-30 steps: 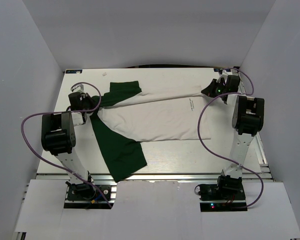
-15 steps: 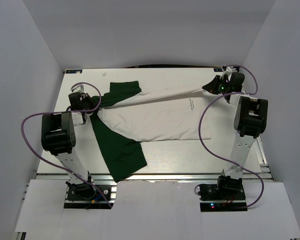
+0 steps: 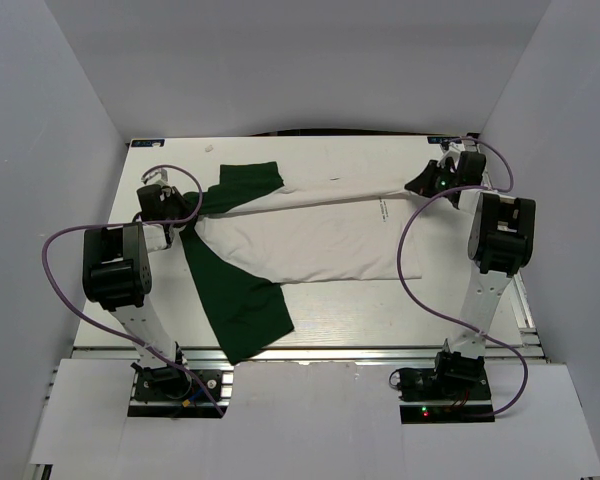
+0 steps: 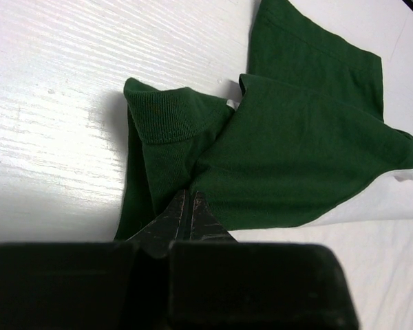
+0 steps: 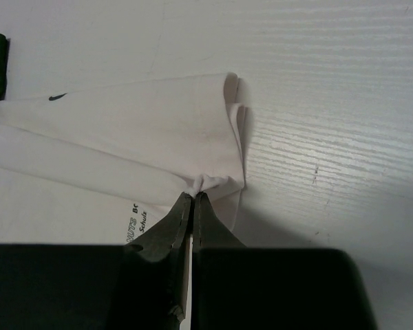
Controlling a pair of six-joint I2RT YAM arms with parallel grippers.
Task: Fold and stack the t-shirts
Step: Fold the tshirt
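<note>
Top view: t-shirt (image 3: 320, 240), white body w/ green sleeves, lies spread across mid desk (image 3: 330, 160), collar end twd left edge, hem twd right edge. One green sleeve (image 3: 242, 300) runs twd near edge. L gripper (image 3: 177, 215) sits at collar end. R gripper (image 3: 420, 184) is at far hem corner, nr far-right corner. Shirt's far edge forms a folded ridge btwn them.

Left wrist: L gripper (image 4: 191, 199) jaws fully closed, pinching green fabric just below ribbed collar (image 4: 166, 120).

Right wrist: R gripper (image 5: 193, 197) jaws closed tight on bunched white hem corner; black print (image 5: 133, 227) just beside fingers.
</note>
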